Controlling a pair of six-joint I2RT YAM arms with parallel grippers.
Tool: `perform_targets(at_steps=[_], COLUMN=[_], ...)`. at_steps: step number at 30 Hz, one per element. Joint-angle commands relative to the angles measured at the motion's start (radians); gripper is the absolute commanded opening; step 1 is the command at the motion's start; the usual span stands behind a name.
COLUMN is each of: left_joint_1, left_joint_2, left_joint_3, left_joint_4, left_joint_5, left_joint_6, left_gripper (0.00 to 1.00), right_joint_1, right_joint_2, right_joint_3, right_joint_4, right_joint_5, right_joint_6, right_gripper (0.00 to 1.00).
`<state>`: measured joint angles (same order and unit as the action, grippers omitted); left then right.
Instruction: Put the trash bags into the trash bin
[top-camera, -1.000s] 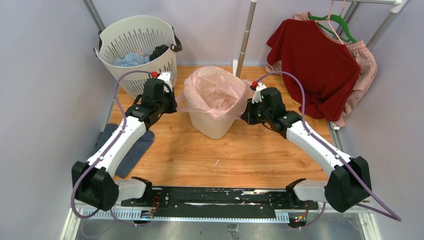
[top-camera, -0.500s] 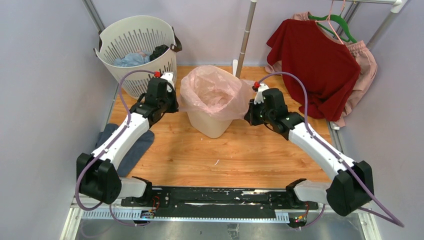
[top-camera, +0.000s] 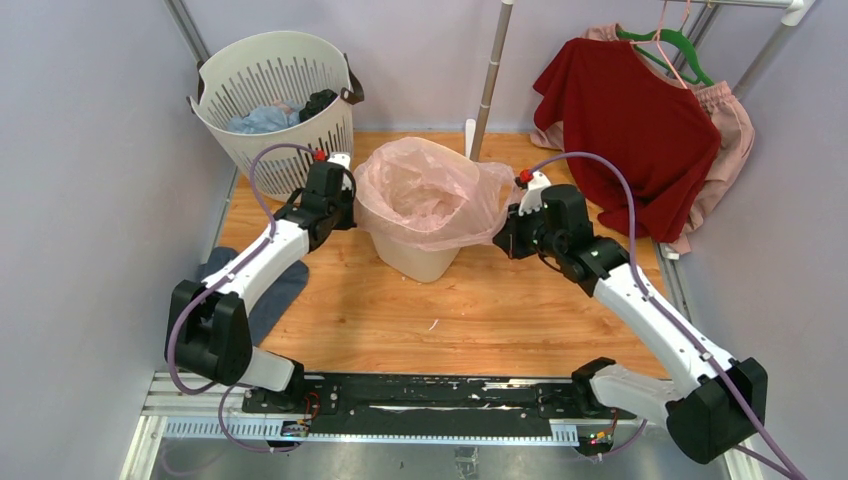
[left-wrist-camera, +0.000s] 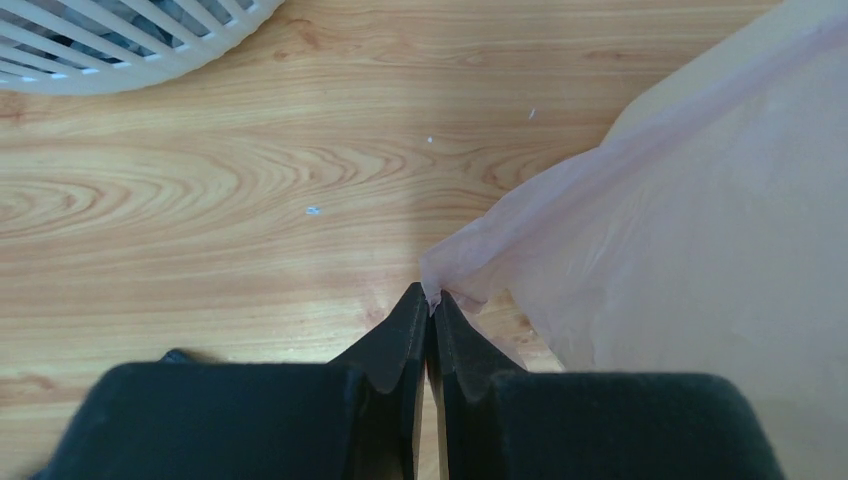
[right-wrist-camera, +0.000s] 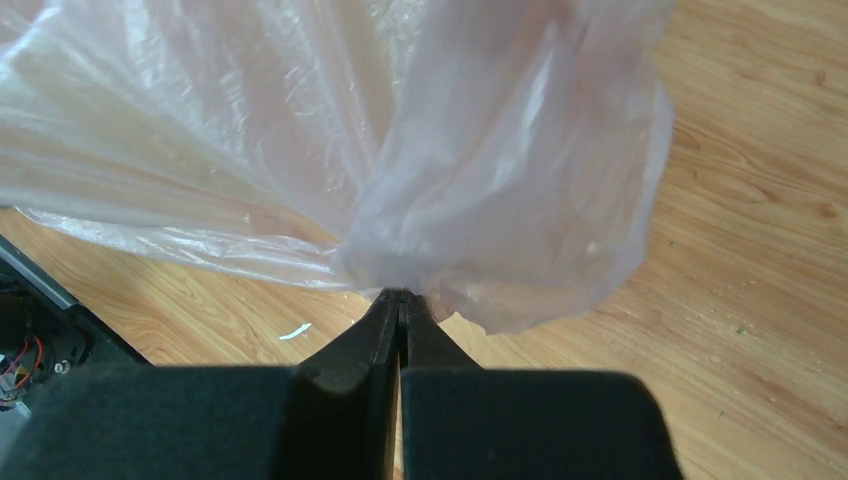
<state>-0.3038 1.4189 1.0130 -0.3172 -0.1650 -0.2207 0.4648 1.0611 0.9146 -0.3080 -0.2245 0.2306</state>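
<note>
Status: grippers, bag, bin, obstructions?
Left gripper shut on bag edge; right gripper shut on opposite edge. Bag draped over bin rim, spread open. Laundry basket close beside left gripper.

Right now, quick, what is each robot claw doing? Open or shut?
The left gripper is shut, pinching a corner of the trash bag.
The right gripper is shut, pinching the same bag's bunched edge.

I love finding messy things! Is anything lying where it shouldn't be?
A blue-grey cloth lies crumpled at the left edge of the table, not in the basket. A tiny white scrap lies on the bare wood.
</note>
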Motion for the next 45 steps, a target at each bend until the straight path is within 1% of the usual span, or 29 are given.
perform_targets(at_steps=[1,6,7,9,12,14,17,18,20,23,25,27,29,31,33,36,39,41,45], left_joint_1=[0.011,0.011,0.011,0.011,0.011,0.011,0.011,0.011,0.011,0.011,0.012,0.014,0.015,0.018,0.020,0.020,0.020,0.020,0.017], left_joint_2=[-0.006,-0.059,-0.066,-0.087,-0.114,-0.123,-0.133,-0.135,-0.138,-0.146,-0.159,-0.182,-0.204,-0.219,-0.241,-0.282,-0.279,-0.251,-0.137], left_joint_3=[-0.016,0.004,0.016,0.033,0.059,0.086,0.118,0.127,0.139,0.157,0.164,0.172,0.174,0.182,0.197,0.230,0.313,0.375,0.517], left_joint_4=[-0.035,-0.050,-0.066,-0.082,-0.111,-0.141,-0.173,-0.179,-0.192,-0.229,-0.249,-0.263,-0.273,-0.290,-0.303,-0.314,-0.352,-0.370,-0.429], left_joint_5=[-0.058,-0.011,0.007,0.038,0.078,0.098,0.121,0.127,0.137,0.123,0.104,0.078,0.049,0.021,0.021,0.089,0.196,0.262,0.276], left_joint_6=[0.026,0.019,0.020,0.021,0.023,0.028,0.035,0.036,0.042,0.051,0.057,0.061,0.070,0.074,0.068,0.054,0.046,0.048,0.086], left_gripper=[0.10,0.14,0.16,0.19,0.22,0.26,0.33,0.34,0.36,0.38,0.40,0.41,0.42,0.43,0.43,0.44,0.44,0.45,0.44], right_joint_1=[-0.014,-0.014,-0.015,-0.016,-0.017,-0.015,-0.017,-0.017,-0.017,-0.017,-0.017,-0.017,-0.017,-0.017,-0.017,-0.017,-0.016,-0.017,-0.018], right_joint_2=[0.045,0.100,0.109,0.109,0.045,-0.013,-0.066,-0.064,-0.056,-0.059,-0.062,-0.051,-0.019,0.021,0.082,0.177,0.289,0.347,0.429], right_joint_3=[-0.027,-0.012,-0.001,0.027,0.063,0.084,0.151,0.180,0.243,0.304,0.330,0.360,0.400,0.444,0.523,0.619,0.715,0.778,0.870], right_joint_4=[-0.070,-0.072,-0.091,-0.127,-0.158,-0.166,-0.217,-0.242,-0.298,-0.343,-0.352,-0.356,-0.346,-0.313,-0.316,-0.308,-0.312,-0.327,-0.368], right_joint_5=[0.041,0.097,0.104,0.110,0.065,0.029,-0.025,-0.055,-0.085,-0.082,-0.048,0.028,0.054,0.029,0.047,0.049,0.054,0.085,0.149], right_joint_6=[-0.021,-0.016,-0.017,-0.022,-0.027,-0.023,-0.020,-0.020,-0.013,0.009,0.016,0.025,0.028,0.018,0.004,-0.015,-0.043,-0.063,-0.084], right_gripper=[0.00,0.01,0.02,0.09,0.29,0.40,0.67,0.70,0.71,0.71,0.71,0.70,0.69,0.68,0.67,0.67,0.66,0.66,0.67])
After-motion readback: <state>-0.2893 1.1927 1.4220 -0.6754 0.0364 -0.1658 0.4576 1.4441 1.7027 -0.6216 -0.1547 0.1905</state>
